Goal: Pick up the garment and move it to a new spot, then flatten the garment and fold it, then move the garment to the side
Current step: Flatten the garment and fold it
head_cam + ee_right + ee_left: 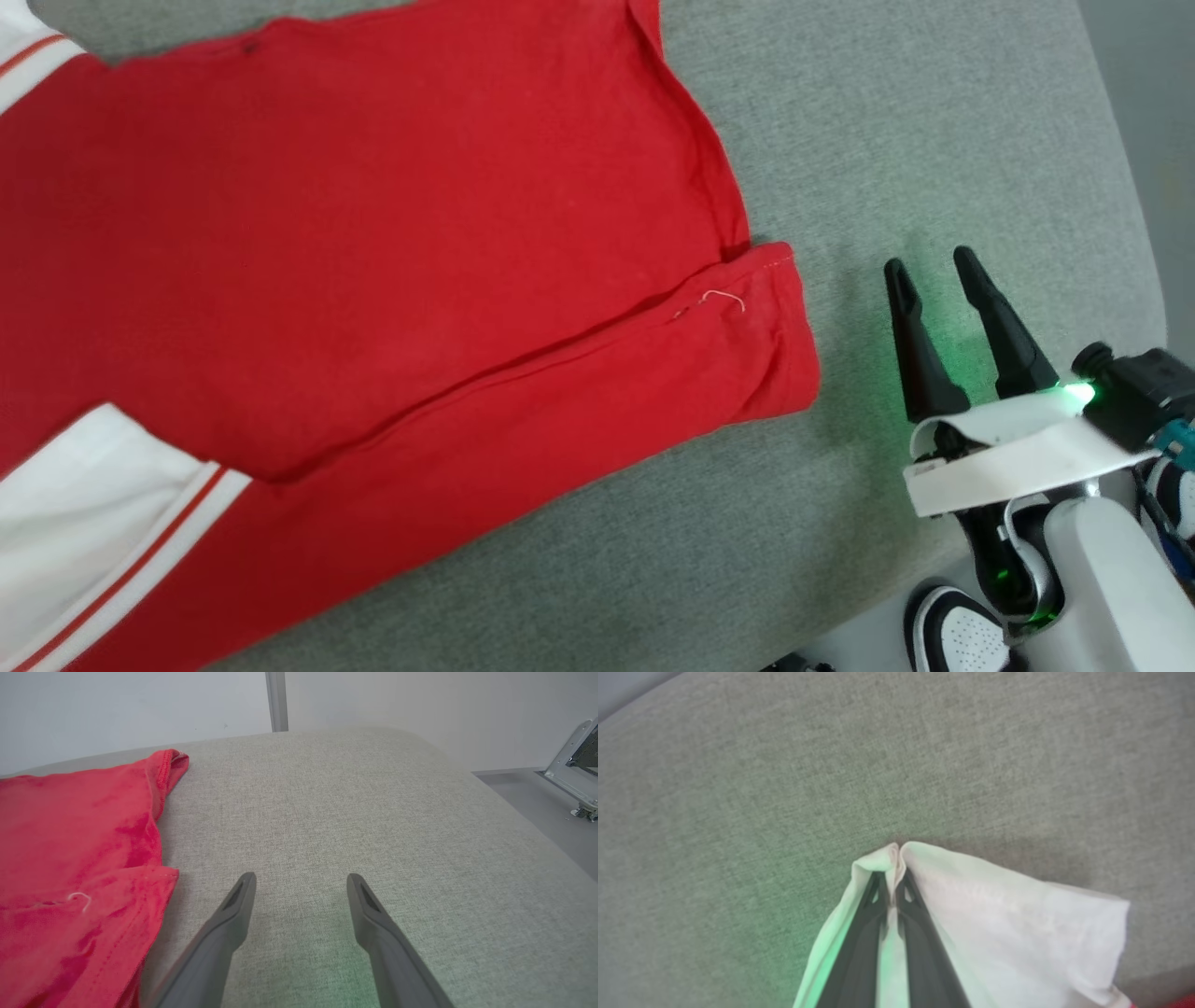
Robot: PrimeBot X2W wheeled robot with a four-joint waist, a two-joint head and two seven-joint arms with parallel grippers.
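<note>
One garment (373, 233), a red jersey-style shirt, lies spread across the grey padded surface (934, 112). It is mostly flat, with a lower side panel lapped over along a long crease and its hem corner (784, 327) turned out toward the robot's right. It looks light, thin and limp. It will likely drape and stretch rather than hold a shape, and a pinch on a single layer would probably drag the rest unevenly. The doubled, stitched edges (hem, cuff and striped trim) seem the firmest places to take hold.

The white sleeve (994, 914) is bunched into a small peak. The left gripper (892, 891) has its two dark fingers closed tight on that fold, with cloth wrapped around both tips. The right gripper (927, 259) hovers over bare upholstery just beside the hem corner without touching it, jaws spread wide and holding nothing. That corner seems the natural second hold.
</note>
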